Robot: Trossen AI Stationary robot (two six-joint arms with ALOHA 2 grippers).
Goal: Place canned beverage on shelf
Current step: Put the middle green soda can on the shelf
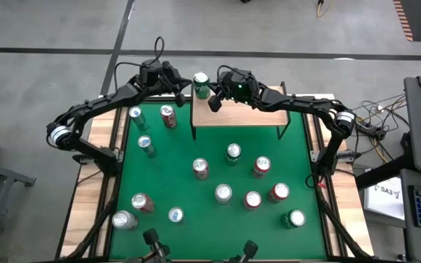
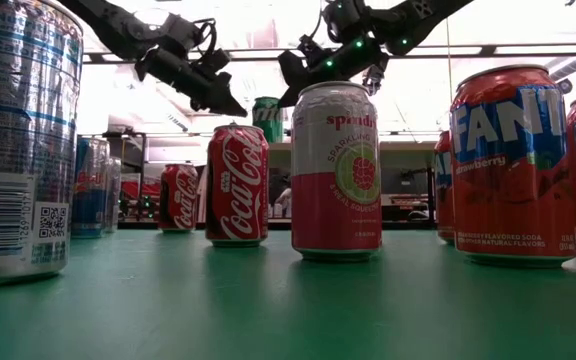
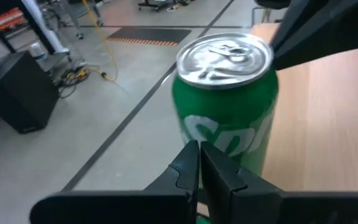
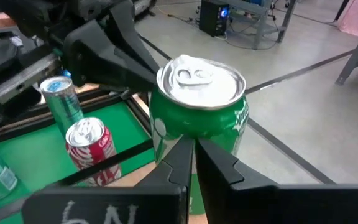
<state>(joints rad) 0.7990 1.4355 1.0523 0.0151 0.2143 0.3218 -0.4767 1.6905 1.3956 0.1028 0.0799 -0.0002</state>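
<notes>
The left pincer (image 3: pixel 199 163) is pressed fully together, its two dark fingers meeting in a thin line, and it is holding nothing; its tip is sitting right against the side of the green can (image 3: pixel 227 102). The right pincer (image 4: pixel 193 157) is also squeezed tight with no gap and empty, pointing at the same green can (image 4: pixel 199 115) from the other side.

On the near part of the counter (image 1: pixel 185 191), which is covered with green felt, many cylinder-shaped metal cans are standing upright: a pink and white can (image 2: pixel 336 170), a silver-blue can (image 2: pixel 237 185) and an orange-red can (image 2: pixel 515 165) are showing closest in the low view. Their tops are shiny silver with pull tabs.

Farther back, the shelf (image 1: pixel 251 115) is standing at the far edge of the felt, with a smooth light wooden rectangular board and thin black legs. The green can (image 1: pixel 201 85) is standing upright at the far left corner of this board, between the two pincer tips, with a bright aluminium lid.
</notes>
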